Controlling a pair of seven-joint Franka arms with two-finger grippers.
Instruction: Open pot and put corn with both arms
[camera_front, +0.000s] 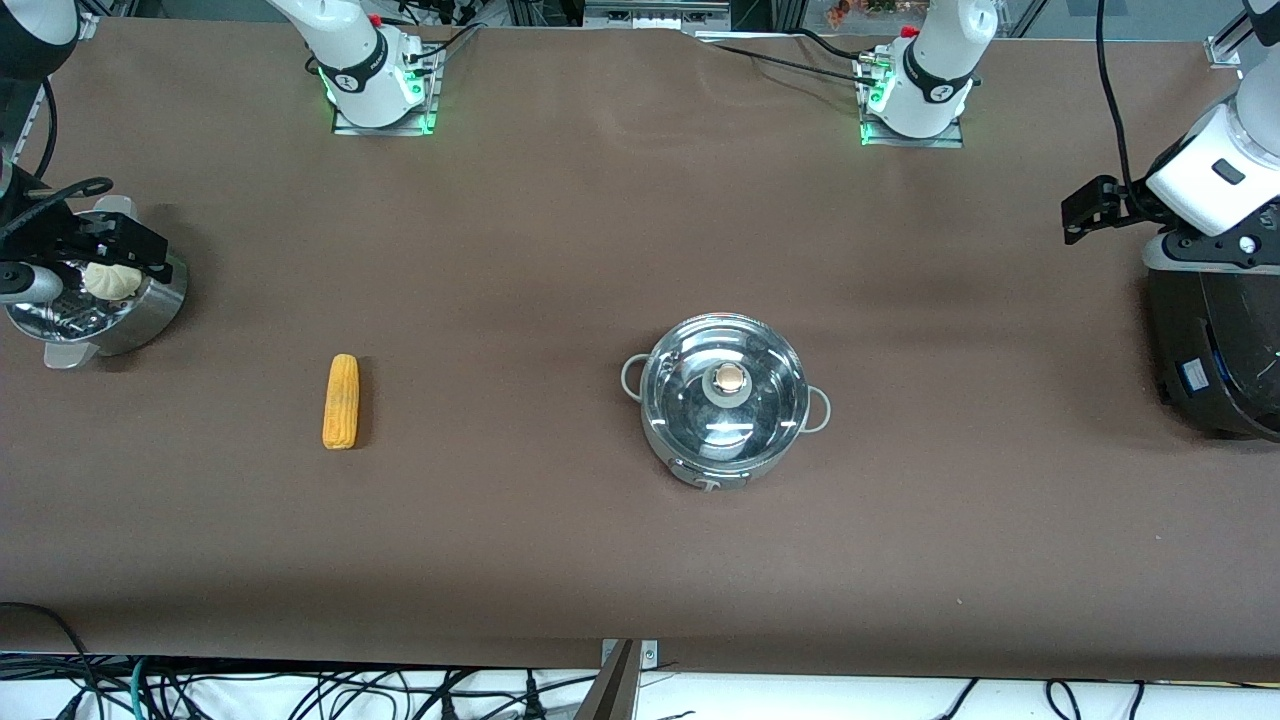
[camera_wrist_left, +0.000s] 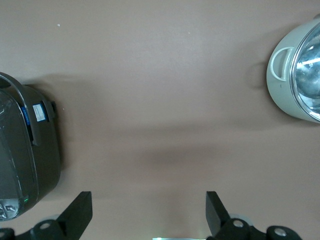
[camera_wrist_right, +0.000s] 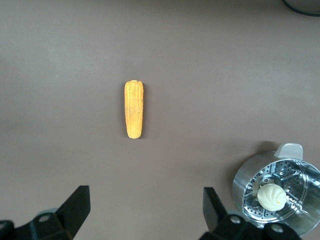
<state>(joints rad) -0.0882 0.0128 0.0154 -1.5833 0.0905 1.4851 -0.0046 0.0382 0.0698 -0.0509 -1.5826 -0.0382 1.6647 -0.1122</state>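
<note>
The steel pot (camera_front: 700, 455) stands mid-table with its glass lid (camera_front: 700, 400) on, tan knob (camera_front: 731, 379) on top. Its edge shows in the left wrist view (camera_wrist_left: 287, 95). The corn (camera_front: 341, 401) lies on the table toward the right arm's end, and also shows in the right wrist view (camera_wrist_right: 134, 109). My right gripper (camera_front: 105, 240) is open and empty, up beside the steamer. In its own view (camera_wrist_right: 145, 207) it is apart from the corn. My left gripper (camera_front: 1092, 206) is open and empty, up beside the black cooker, far from the pot. Its own view (camera_wrist_left: 149, 210) shows bare table under it.
A perforated steel steamer (camera_front: 150, 310) holding a white bun (camera_front: 112, 278) stands at the right arm's end, also in the right wrist view (camera_wrist_right: 245, 180). A big black cooker (camera_front: 1215, 350) stands at the left arm's end, also in the left wrist view (camera_wrist_left: 25, 150). Brown cloth covers the table.
</note>
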